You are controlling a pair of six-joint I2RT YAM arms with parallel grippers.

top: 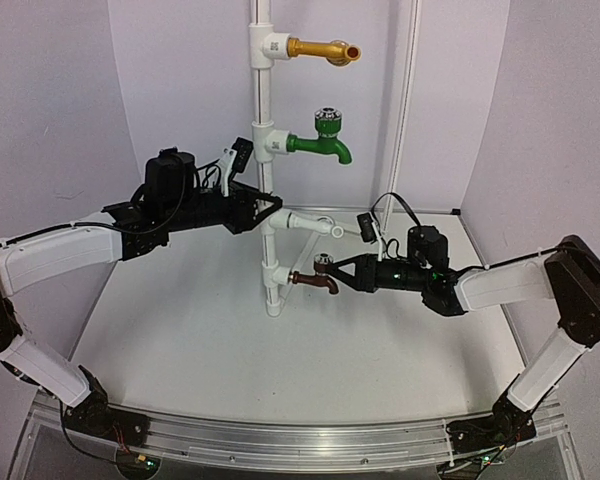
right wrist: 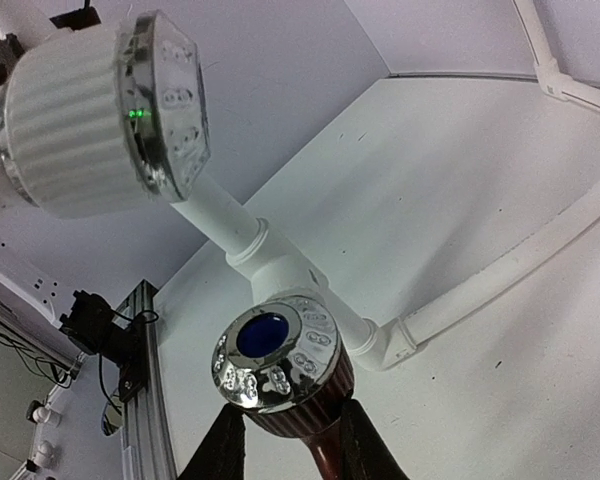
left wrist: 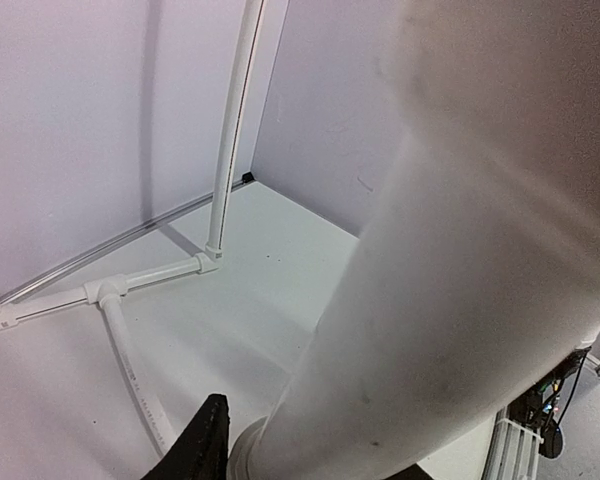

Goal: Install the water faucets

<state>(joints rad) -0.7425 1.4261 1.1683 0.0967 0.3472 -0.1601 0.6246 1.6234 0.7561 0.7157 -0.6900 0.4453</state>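
Observation:
The dark brown faucet (top: 315, 280) with a round silver knob sits at the lowest outlet of the upright white pipe (top: 267, 120), spout down. My right gripper (top: 342, 272) is shut on it from the right. In the right wrist view both fingers (right wrist: 220, 450) clamp the ribbed brown body just under the silver, blue-centred knob (right wrist: 275, 365). My left gripper (top: 265, 213) is closed round the white pipe at mid height. In the left wrist view the pipe (left wrist: 450, 280) fills the frame and only one black finger (left wrist: 205, 440) shows clearly.
On the same pipe are a long gold faucet (top: 325, 49), a green faucet (top: 320, 145) and a white faucet (top: 310, 222), whose knob hangs close above my right gripper (right wrist: 110, 120). White floor pipes (left wrist: 130, 350) run along the back. Walls enclose three sides.

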